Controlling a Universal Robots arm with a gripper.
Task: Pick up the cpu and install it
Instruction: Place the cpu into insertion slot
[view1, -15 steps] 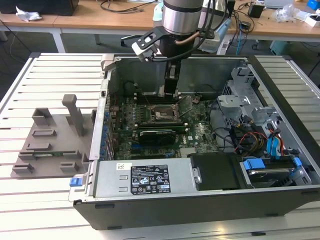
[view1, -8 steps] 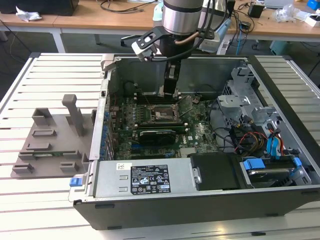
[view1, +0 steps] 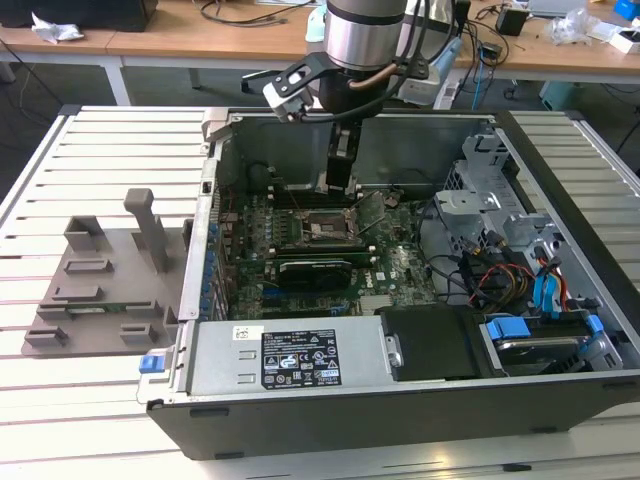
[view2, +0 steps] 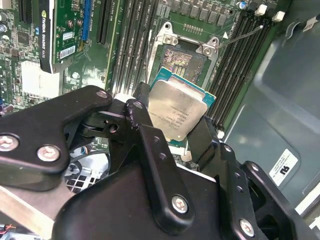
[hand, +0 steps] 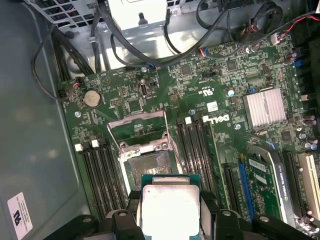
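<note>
We see a pale slatted counter (view1: 100, 140) carrying two things. An open computer case (view1: 400, 415) lies on its side across the middle, reaching toward the counter's edge at the exterior view's right. A grey plastic holder tray (view1: 95, 290) lies flat just beside the case, nearer the edge at the exterior view's left.

A large black-and-white sticker (view1: 300, 358) with rows of small print and marks sits on the grey metal power-supply box (view1: 215, 375) in the exterior view; its print is too fine to make out. In the second wrist view a small white label (view2: 283, 166) bearing a black mark is stuck on the grey sheet-metal case wall (view2: 280, 100). White lettering (hand: 216, 119) is printed on the green motherboard (hand: 150, 85). Faint engraved lines cover the silver-grey top plate of the small square cpu (view2: 175, 107).
</note>
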